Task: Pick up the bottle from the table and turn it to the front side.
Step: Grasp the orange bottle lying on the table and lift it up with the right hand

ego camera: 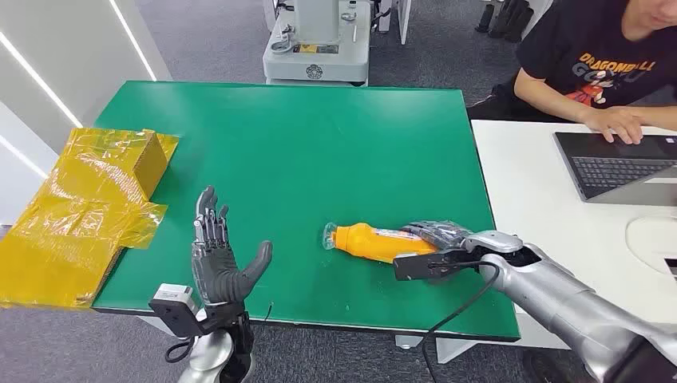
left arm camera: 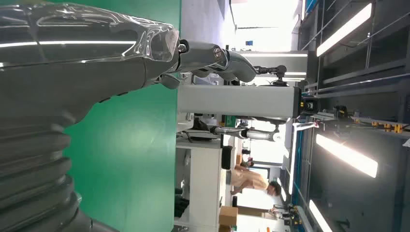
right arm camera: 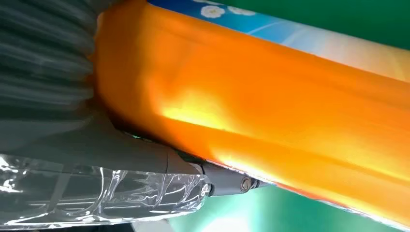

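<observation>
A robotics lab or office: a green desk, beside it a person at a laptop, a machine base behind it.

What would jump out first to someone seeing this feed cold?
The orange bottle lying on its side near the front of the green table, with the right hand open at its base end. Next, the left hand raised open over the table's front left, and crumpled yellow wrapping at the left edge.
</observation>
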